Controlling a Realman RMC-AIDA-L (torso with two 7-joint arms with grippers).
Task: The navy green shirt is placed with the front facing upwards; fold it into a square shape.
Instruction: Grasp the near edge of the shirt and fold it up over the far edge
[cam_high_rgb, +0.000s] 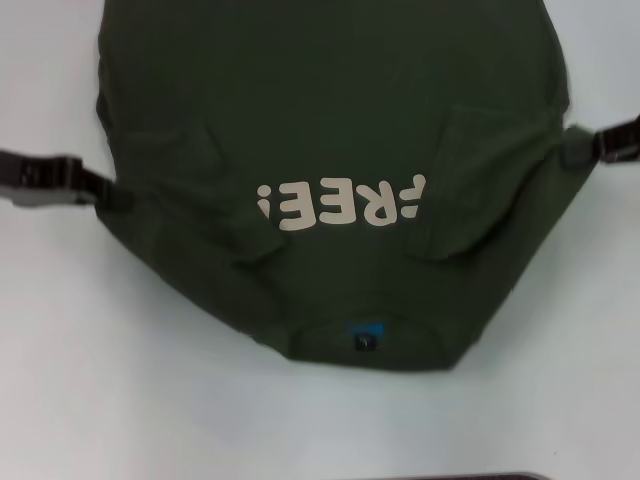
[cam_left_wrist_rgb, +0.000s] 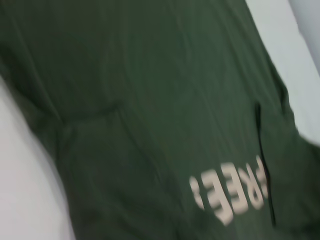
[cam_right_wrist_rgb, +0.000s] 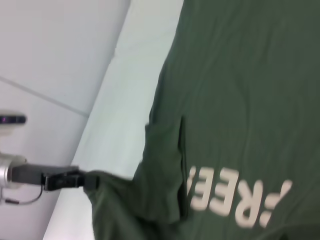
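both grippers, left gripper (cam_high_rgb: 100, 192) and right gripper (cam_high_rgb: 570, 150), look clamped on the navy green shirt (cam_high_rgb: 330, 130) edges, so they should move evenly together, keeping cloth taut.

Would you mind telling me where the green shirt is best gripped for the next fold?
Grip the navy green shirt at its outer side edges level with the lettering, coming in sideways. The folded-in sleeves leave those edges as firm layered cloth; the left claw and right claw already meet it there.

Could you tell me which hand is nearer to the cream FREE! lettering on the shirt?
Neither. The right hand grips the navy green shirt well away from the lettering; the left hand is about as far away.
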